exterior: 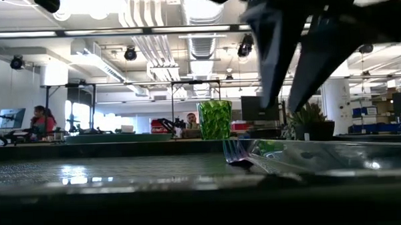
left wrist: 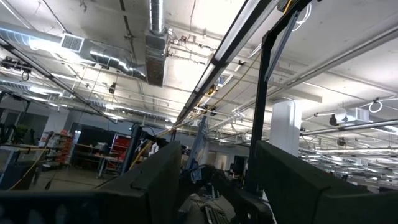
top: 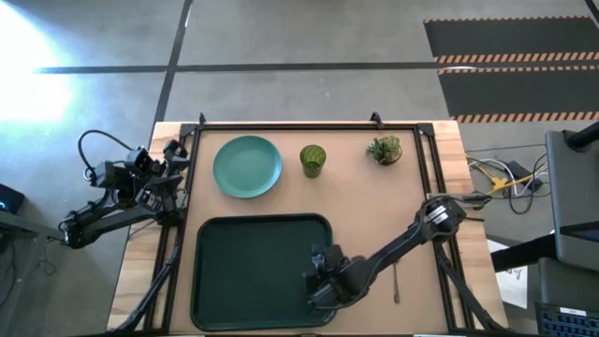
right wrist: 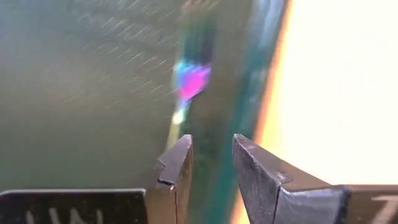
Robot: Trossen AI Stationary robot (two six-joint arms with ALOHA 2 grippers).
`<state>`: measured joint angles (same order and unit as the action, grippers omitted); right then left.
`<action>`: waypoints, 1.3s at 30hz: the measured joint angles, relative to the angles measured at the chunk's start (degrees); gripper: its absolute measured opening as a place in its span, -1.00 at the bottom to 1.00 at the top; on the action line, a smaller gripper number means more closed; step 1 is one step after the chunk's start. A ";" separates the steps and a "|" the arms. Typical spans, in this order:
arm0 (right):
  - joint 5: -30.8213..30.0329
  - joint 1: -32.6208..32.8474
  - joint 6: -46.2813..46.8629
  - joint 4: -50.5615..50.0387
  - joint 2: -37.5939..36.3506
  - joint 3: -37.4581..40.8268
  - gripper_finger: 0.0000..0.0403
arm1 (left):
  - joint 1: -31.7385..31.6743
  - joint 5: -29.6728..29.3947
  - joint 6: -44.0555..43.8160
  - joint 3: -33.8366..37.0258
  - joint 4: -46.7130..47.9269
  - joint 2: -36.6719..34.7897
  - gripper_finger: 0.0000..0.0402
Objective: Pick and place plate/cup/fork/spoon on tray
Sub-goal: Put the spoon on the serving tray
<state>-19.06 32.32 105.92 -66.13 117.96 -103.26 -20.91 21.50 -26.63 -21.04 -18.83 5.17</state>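
Observation:
The fork [right wrist: 191, 79] lies flat in the dark green tray [top: 243, 271], close to the tray's right rim. Its tines [exterior: 237, 153] show in the low view. My right gripper [top: 321, 273] hangs over that part of the tray, open and empty, with its fingers [exterior: 274, 63] pointing down and ending above the fork. The teal plate [top: 247, 167] and the green cup [top: 313, 159] stand on the table beyond the tray. The spoon [top: 397, 281] lies on the table to the right of the tray. My left gripper [top: 173, 154] waits at the table's left edge, open.
A small potted plant [top: 385, 149] stands at the far right of the table. A dark frame runs along the table's far, left and right sides. The left and middle of the tray [top: 234, 253] are bare.

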 joint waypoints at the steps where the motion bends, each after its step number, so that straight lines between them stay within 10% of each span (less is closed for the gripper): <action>1: 0.00 0.00 -0.20 -2.43 -1.07 0.00 -0.48 | -0.02 0.00 0.00 0.00 0.00 0.00 -0.05; 9: 7.56 1.28 0.48 -14.63 -9.29 3.94 -0.48 | 0.00 0.02 0.02 0.00 0.07 0.00 -0.05; 23: 13.67 11.75 23.31 0.76 -20.64 27.28 -0.48 | -0.02 0.15 0.04 0.00 0.07 0.00 -0.05; 39: 18.10 12.68 24.02 0.67 -22.37 31.84 -0.33 | 0.00 0.20 0.02 0.00 0.00 0.00 -0.05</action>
<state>-0.96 44.99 129.94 -65.46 95.59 -71.42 -20.91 21.69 -26.61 -21.04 -18.83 5.17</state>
